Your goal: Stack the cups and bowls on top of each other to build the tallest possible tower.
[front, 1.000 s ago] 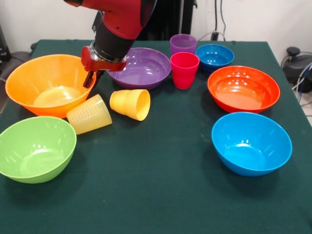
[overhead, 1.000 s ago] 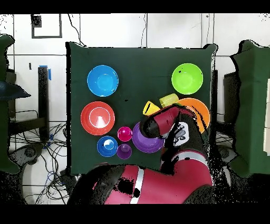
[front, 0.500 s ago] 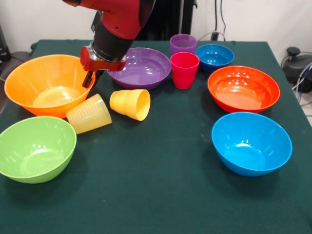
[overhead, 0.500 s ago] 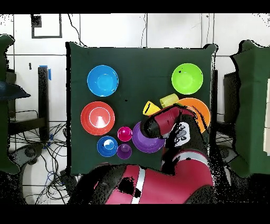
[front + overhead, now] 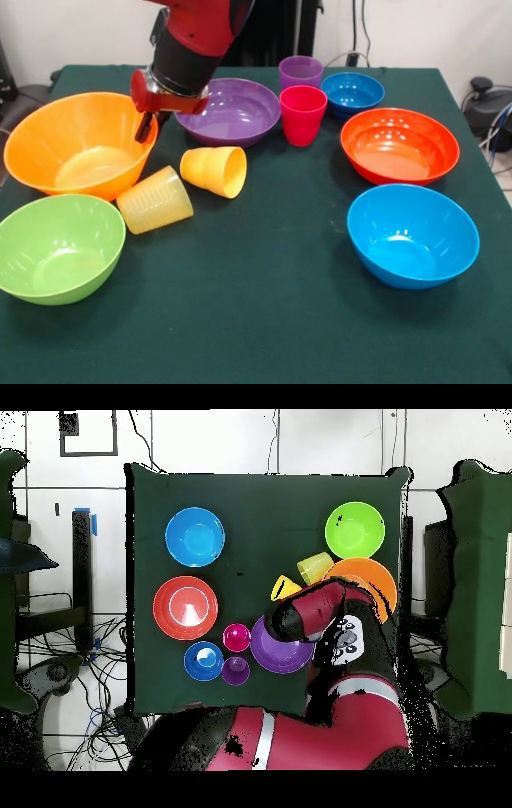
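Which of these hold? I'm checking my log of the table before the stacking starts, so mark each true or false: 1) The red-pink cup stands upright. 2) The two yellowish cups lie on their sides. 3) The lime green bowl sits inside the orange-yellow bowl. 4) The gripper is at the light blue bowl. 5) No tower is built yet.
1) True: the red-pink cup stands upright, mouth up.
2) True: the ribbed pale yellow cup and the orange-yellow cup both lie on their sides.
3) False: the lime green bowl sits on the table beside the orange-yellow bowl.
4) False: the gripper is at the orange-yellow bowl's rim, far from the light blue bowl.
5) True: nothing is nested or stacked.
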Tool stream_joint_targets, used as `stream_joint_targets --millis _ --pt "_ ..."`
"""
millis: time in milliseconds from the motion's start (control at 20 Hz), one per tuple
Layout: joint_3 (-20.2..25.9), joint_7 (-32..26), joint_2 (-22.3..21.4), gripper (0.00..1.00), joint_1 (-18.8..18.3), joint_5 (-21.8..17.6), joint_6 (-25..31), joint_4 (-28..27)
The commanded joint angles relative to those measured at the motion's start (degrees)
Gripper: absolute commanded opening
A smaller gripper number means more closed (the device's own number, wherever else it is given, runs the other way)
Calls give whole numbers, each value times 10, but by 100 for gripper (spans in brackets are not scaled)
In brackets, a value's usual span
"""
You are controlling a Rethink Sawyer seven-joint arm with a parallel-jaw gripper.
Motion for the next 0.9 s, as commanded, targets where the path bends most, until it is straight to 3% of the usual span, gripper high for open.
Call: stream_joint_targets --millis 50,900 --pt "71 -43 -25 0 5 24 28 -5" --pt "83 -52 -54 0 3 55 57 14"
